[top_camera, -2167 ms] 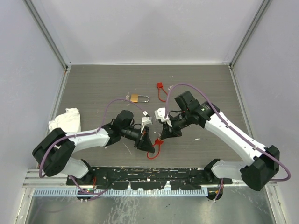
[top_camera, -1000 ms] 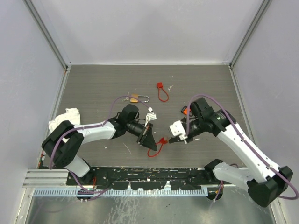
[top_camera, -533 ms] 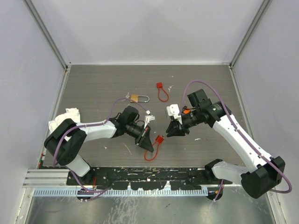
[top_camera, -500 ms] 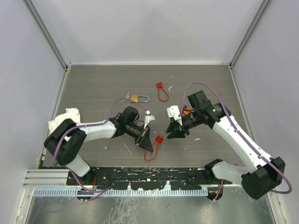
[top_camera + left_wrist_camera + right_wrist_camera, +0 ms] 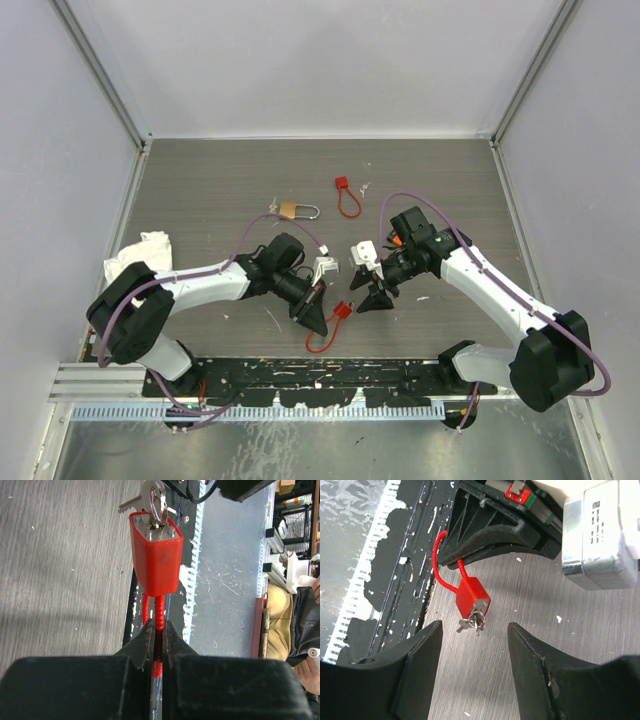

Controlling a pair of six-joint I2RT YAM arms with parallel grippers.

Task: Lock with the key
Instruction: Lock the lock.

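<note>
Red lock [image 5: 156, 555] held by its cable [image 5: 159, 615], pinched in closed left fingers [image 5: 144, 642]; key [image 5: 470, 624] sits in its keyhole. Right fingers [image 5: 420, 660], parted and empty, line up on it. Next, likely: grip key, turn.

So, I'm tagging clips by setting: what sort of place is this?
Likely a robotics lab test cell: a wood-grain table boxed in by plain grey panels, left arm and right arm mounted at its near edge, and a brass padlock.

The cable lock [image 5: 156, 555] is bright red with a ribbed red cable, and the key [image 5: 148, 492] in it is silver. On the grey wood-grain table [image 5: 200, 180], a brass padlock [image 5: 288, 210] lies at the cable lock's 11 o'clock and a second red lock [image 5: 341, 184] at its 12.
</note>
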